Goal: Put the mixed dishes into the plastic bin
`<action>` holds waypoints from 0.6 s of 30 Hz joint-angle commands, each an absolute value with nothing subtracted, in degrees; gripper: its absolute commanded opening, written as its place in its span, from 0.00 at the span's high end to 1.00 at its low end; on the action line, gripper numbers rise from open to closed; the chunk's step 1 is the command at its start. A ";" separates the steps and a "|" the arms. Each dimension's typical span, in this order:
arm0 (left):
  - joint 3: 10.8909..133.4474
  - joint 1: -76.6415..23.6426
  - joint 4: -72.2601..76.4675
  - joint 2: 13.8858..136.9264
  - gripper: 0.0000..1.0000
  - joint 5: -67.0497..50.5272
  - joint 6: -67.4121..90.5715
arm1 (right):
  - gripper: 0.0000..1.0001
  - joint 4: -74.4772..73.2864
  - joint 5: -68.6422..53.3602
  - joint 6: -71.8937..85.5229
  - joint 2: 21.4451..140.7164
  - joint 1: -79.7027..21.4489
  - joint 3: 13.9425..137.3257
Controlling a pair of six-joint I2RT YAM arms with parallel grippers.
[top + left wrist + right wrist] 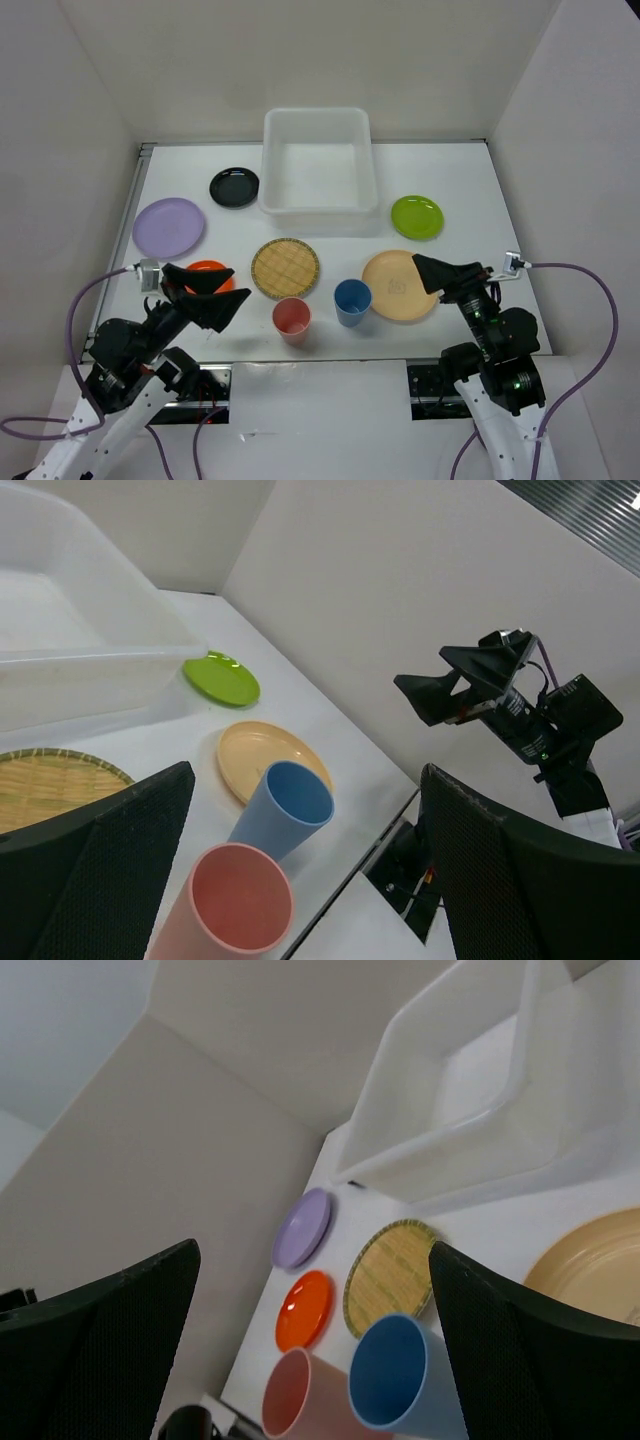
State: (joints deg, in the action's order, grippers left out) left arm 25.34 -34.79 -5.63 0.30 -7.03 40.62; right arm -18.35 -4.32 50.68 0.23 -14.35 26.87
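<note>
The white plastic bin (pixel 316 113) stands empty at the back centre. On the table lie a black plate (pixel 234 187), a lavender plate (pixel 168 227), an orange plate (pixel 203 267), a yellow lattice plate (pixel 285 268), a tan plate (pixel 398 285) and a lime green plate (pixel 417 216). A pink-red cup (pixel 291 319) and a blue cup (pixel 352 300) stand upright near the front. My left gripper (pixel 215 290) is open and empty, over the orange plate and left of the pink-red cup (pixel 228 905). My right gripper (pixel 432 272) is open and empty above the tan plate's right edge.
White walls enclose the table on the left, back and right. The two arm bases sit at the near edge. The right arm (pixel 510 705) shows in the left wrist view beyond the blue cup (pixel 285 805).
</note>
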 commanded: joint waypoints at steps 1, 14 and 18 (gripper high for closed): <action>27.86 -34.89 -9.14 -3.09 0.00 -4.65 40.87 | 0.00 -21.09 -12.89 51.23 -3.34 -14.24 29.18; 56.32 -34.89 -20.05 39.62 0.01 -8.35 30.06 | 0.03 -9.15 -16.63 50.19 -0.28 -14.24 24.17; 61.86 -34.89 -16.96 42.62 0.64 2.08 30.06 | 0.50 -8.35 -12.40 44.23 9.73 -14.24 30.05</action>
State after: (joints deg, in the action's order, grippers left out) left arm 56.69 -34.81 -19.40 43.33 -4.91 32.64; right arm -13.30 -16.23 48.05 3.25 -14.35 25.52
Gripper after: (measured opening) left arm 0.618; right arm 0.551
